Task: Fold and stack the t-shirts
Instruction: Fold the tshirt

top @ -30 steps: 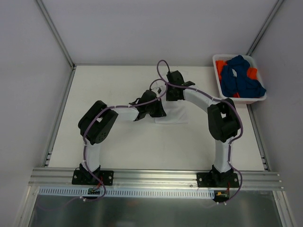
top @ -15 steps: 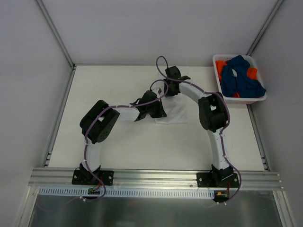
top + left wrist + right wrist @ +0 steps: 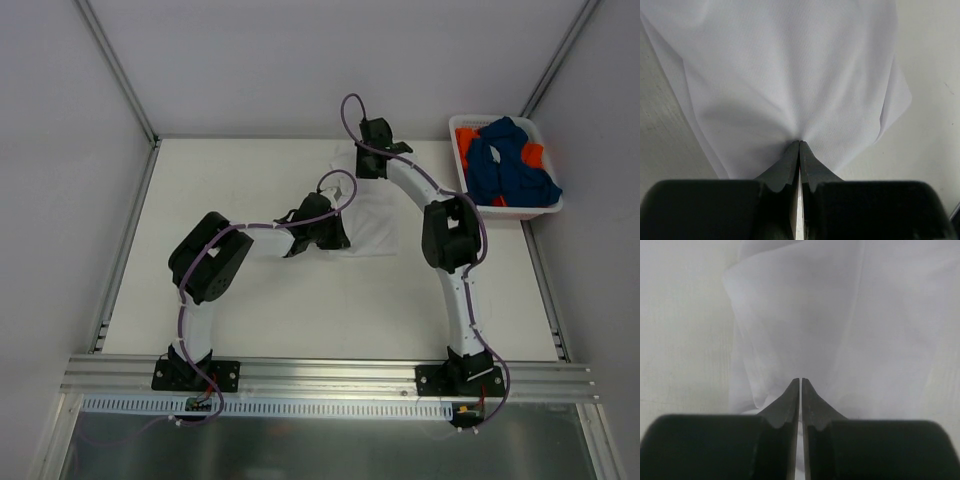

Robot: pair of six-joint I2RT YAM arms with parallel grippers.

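Observation:
A white t-shirt (image 3: 372, 218) lies on the table's middle and is nearly table-coloured. My left gripper (image 3: 343, 238) (image 3: 799, 142) is shut on its near left edge, and the white cloth (image 3: 790, 75) puckers at the fingertips. At the shirt's far edge, my right gripper (image 3: 365, 172) (image 3: 800, 379) stands shut on the cloth (image 3: 850, 330) with only a hairline gap between the jaws. Dark blue t-shirts (image 3: 510, 165) and an orange t-shirt (image 3: 464, 142) are piled in the basket.
The white plastic basket (image 3: 507, 211) sits at the table's far right corner. Grey walls close in the table at the back and sides, and an aluminium rail (image 3: 330, 375) runs along the near edge. Both arms arch over the table's middle.
My right gripper has moved toward the far edge of the table, drawing the shirt's far edge out with it. The left gripper has stayed where it was.

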